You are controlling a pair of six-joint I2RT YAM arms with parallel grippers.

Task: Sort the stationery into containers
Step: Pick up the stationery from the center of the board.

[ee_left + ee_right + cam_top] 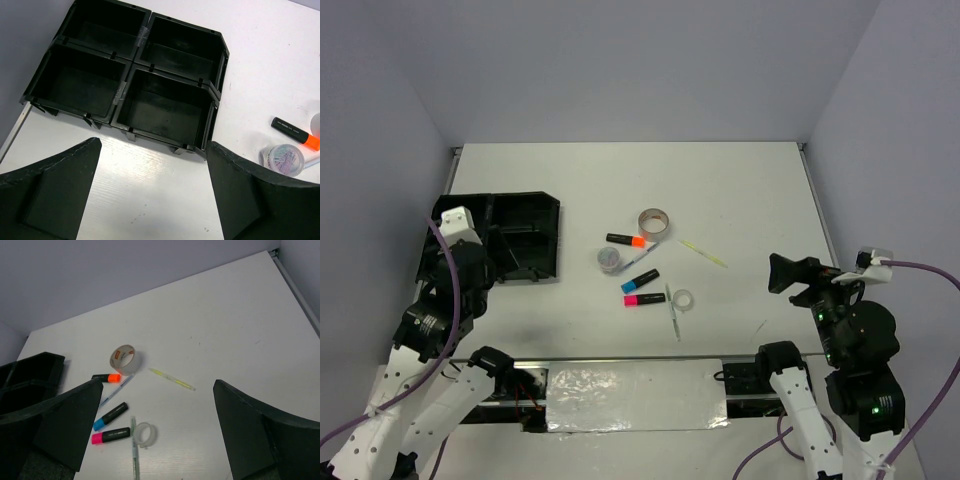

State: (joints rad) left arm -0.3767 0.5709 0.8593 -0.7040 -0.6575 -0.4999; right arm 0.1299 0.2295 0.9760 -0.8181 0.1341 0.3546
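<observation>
1. Top view.
   - At the left edge of the surface (pixel 740 190): the tray (pixel 556 240), part-hidden under the left arm.
   - Above its left part: the left claw (pixel 455 222), spread wide, holding nothing.
   - On the right side: the right claw (pixel 783 272), likewise spread and empty, aimed toward the stationery.
   - Mid-surface, well apart from the tray and probably within reach of either arm:
     - big tape roll (pixel 655 222), farthest back.
     - orange highlighter (pixel 625 240), lying left-right with the orange end rightward.
     - blue highlighter (pixel 640 281), slanted with the blue end toward the near left.
     - pink highlighter (pixel 643 299), almost left-right with the pink end leftward.
     - small tape roll (pixel 682 299), flat, just beside the white pen (pixel 672 312), whose long axis runs near to far.
     - yellow pen (pixel 704 253), slanted, off to the right.

2. Left wrist view.
   - Looks down into all four compartments, each bare, so nothing sorted yet.
   - Fingers (pixel 50 190) wide apart in the lower corners, framing the tray's near wall; reads as a waiting pose.
   - At right: the orange highlighter and a clip tub (pixel 281 159) holding what look like paper clips.

3. Right wrist view.
   - Fingers (pixel 65 425) apart and gripping nothing, with the stationery between and beyond them.
   - White pen pointing roughly toward the camera; likely calls for a grip across its thin axis.
</observation>
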